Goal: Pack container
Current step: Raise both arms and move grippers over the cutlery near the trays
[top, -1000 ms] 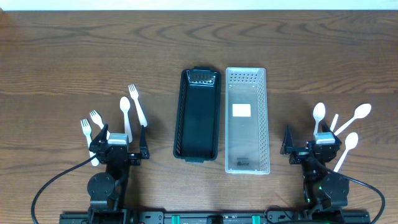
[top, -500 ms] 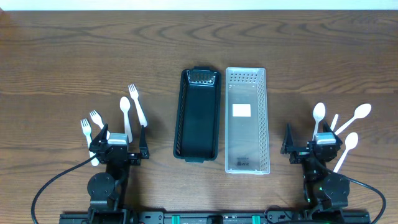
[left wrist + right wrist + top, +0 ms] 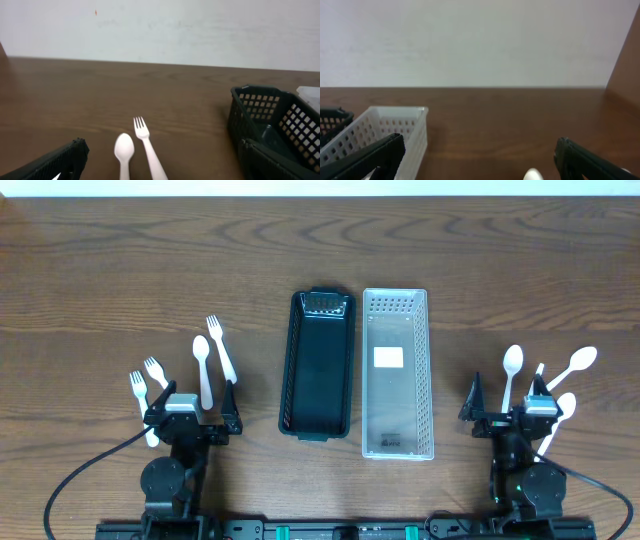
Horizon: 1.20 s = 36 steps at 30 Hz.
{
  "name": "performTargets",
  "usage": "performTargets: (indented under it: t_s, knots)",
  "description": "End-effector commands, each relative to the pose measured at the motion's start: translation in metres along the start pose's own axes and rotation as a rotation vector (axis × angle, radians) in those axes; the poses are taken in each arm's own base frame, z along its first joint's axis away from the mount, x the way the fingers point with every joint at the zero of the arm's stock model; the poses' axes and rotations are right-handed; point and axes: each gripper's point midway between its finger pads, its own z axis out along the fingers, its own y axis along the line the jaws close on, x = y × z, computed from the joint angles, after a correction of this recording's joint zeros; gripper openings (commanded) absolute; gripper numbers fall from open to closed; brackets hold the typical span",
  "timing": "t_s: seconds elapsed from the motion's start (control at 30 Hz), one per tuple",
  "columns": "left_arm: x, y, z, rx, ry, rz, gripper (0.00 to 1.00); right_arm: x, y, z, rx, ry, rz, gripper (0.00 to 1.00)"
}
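Observation:
A black basket and a white basket stand side by side mid-table. Left of them lie a white spoon and three white forks. Right of them lie three white spoons. My left gripper is open and empty just in front of the left spoon and fork. My right gripper is open and empty, with a spoon tip between its fingers. The black basket and the white basket show in the wrist views.
Two forks lie at the far left beside my left arm. A white label and a small dark piece lie in the white basket. The table's far quarter is bare wood.
My right gripper has moved a little to the right, over the spoons. The left arm and all the cutlery have not moved.

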Motion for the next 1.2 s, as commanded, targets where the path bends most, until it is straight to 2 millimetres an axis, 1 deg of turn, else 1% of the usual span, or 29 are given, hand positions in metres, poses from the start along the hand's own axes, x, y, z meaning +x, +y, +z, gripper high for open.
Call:
performTargets:
  t_s: [0.0, 0.1, 0.2, 0.37, 0.5, 0.57, 0.67, 0.73, 0.77, 0.83, 0.9, 1.0, 1.1, 1.17]
  knots:
    - [-0.015, -0.005, -0.001, 0.024, 0.002, -0.074, 0.98, -0.012, -0.005, -0.001, 0.027, -0.003, 0.114, 0.99]
    - [-0.027, -0.007, 0.001, 0.024, 0.034, -0.076, 0.98, -0.016, -0.004, 0.002, 0.030, 0.028, 0.110, 0.99]
    - [-0.039, -0.010, 0.008, 0.026, 0.098, -0.078, 0.98, -0.023, -0.003, 0.006, 0.036, 0.087, 0.101, 0.99]
    - [-0.058, -0.016, 0.031, 0.039, 0.259, -0.089, 0.98, -0.034, 0.000, 0.020, 0.048, 0.240, 0.079, 0.99]
    - [-0.061, -0.017, 0.050, 0.021, 0.439, -0.099, 0.98, -0.032, 0.006, 0.034, 0.034, 0.410, 0.039, 0.99]
    - [-0.058, -0.016, 0.057, 0.006, 0.554, -0.105, 0.98, -0.027, 0.012, 0.041, 0.009, 0.509, 0.001, 0.99]
    - [-0.052, -0.016, 0.060, -0.013, 0.707, -0.112, 0.98, -0.018, 0.015, 0.047, -0.014, 0.638, -0.048, 0.99]
    - [-0.050, -0.019, 0.061, -0.006, 0.782, -0.122, 0.98, -0.017, 0.017, 0.052, -0.017, 0.686, -0.051, 0.99]
    - [-0.050, -0.022, 0.062, 0.008, 0.807, -0.131, 0.98, -0.014, 0.022, 0.055, -0.038, 0.709, -0.037, 0.99]
    - [-0.051, -0.028, 0.064, 0.040, 0.827, -0.148, 0.99, -0.009, 0.030, 0.059, -0.076, 0.735, -0.016, 0.99]
    - [-0.052, -0.034, 0.066, 0.071, 0.828, -0.161, 0.98, -0.005, 0.030, 0.060, -0.077, 0.747, -0.015, 0.99]
    - [-0.051, -0.035, 0.066, 0.077, 0.830, -0.163, 0.98, 0.006, 0.030, 0.062, -0.074, 0.786, -0.017, 0.99]
    - [-0.048, -0.034, 0.066, 0.074, 0.839, -0.163, 0.98, 0.025, 0.024, 0.061, -0.027, 0.857, -0.002, 0.99]
    - [-0.041, -0.033, 0.067, 0.069, 0.869, -0.165, 0.98, 0.040, 0.022, 0.059, -0.005, 0.918, 0.009, 0.99]
